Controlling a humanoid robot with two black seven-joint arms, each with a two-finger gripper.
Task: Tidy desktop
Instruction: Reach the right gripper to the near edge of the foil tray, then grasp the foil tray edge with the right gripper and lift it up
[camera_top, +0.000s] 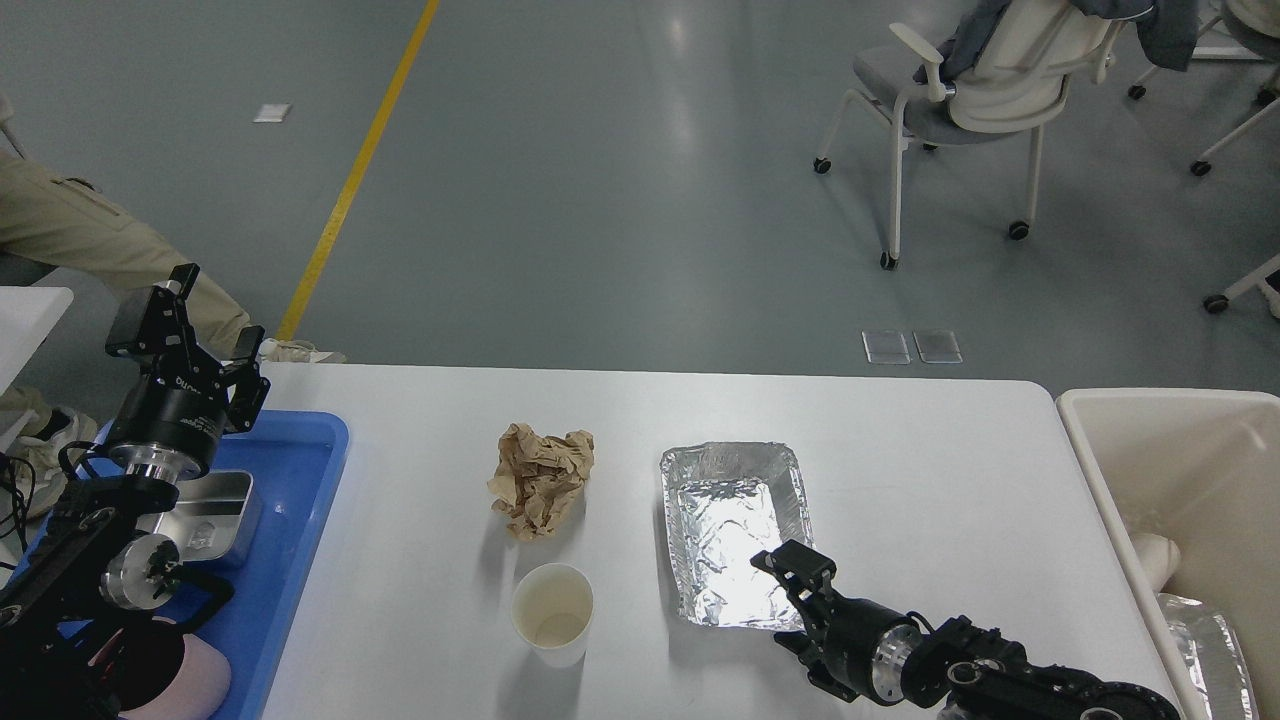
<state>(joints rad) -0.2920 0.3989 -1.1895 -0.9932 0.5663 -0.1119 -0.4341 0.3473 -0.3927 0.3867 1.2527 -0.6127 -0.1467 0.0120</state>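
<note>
Your desk (950, 480) filled the lower middle of the head view, white and mostly bare. Three loose items lay on it: a crumpled brown paper (541, 479) at centre, a paper cup (553, 612) upright just nearer you, and a foil tray (733, 532) to their right. Your right pincer (795, 566) sat at the foil tray's near right corner, over or against its rim; you could not tell from this angle whether its fingers were spread or pinching the foil. Your left pincer (212, 335) hung raised above the blue tray (300, 520) at the desk's left end, fingers spread and holding nothing. That tray held a metal box (215, 515) and a pink item (195, 675), the latter partly hidden by your arm. The cream bin (1160, 450) at the right already held foil and something pale. Judged progress: partway, with some things sorted and three pieces left on the desk.
</note>
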